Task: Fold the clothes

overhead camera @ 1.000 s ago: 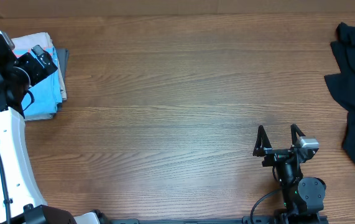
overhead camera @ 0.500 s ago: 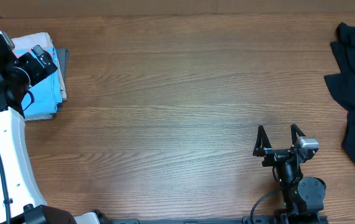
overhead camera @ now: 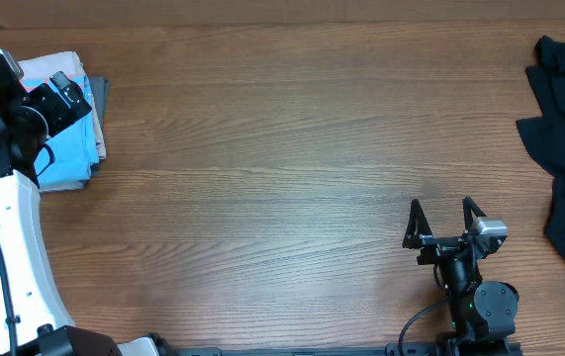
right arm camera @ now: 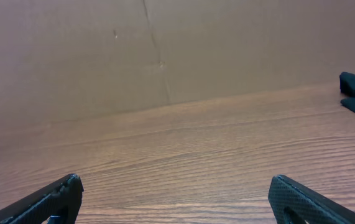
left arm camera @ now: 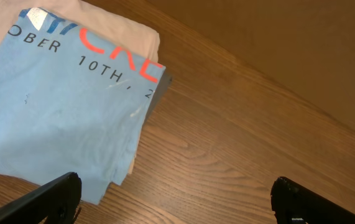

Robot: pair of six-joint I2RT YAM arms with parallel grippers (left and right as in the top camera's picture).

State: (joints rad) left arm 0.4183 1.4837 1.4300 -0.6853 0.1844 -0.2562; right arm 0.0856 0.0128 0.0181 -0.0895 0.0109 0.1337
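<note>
T-shirt (left arm camera: pixel 59 106), light blue, folded, atop beige cloth (left arm camera: pixel 133 37) well below the left jaws; left and right jaws alike fully spread, empty. Risk: a careless left descent could snag an edge and undo the fold.
</note>
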